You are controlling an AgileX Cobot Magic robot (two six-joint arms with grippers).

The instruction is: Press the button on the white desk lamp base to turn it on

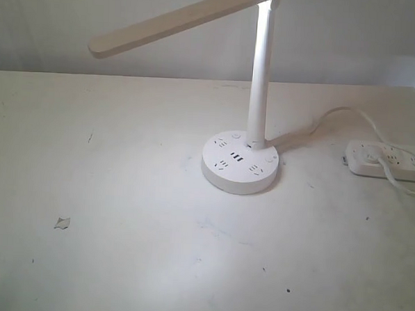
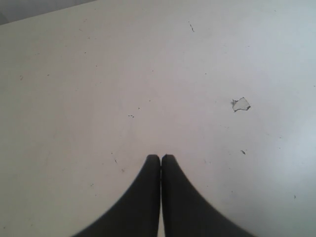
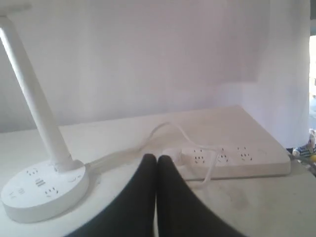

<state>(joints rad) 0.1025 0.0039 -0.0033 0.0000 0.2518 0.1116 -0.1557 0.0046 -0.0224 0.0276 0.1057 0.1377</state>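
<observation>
Speckled matte table [image 1: 119, 248], thick round lamp base [image 1: 239, 170], oblong power strip [image 1: 371, 163]

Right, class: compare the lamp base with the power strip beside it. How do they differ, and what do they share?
The lamp base is a thick round disc; the power strip is a flat oblong bar. The lamp base carries an upright pole; the power strip carries none. Both are white, with sockets on top.
</observation>
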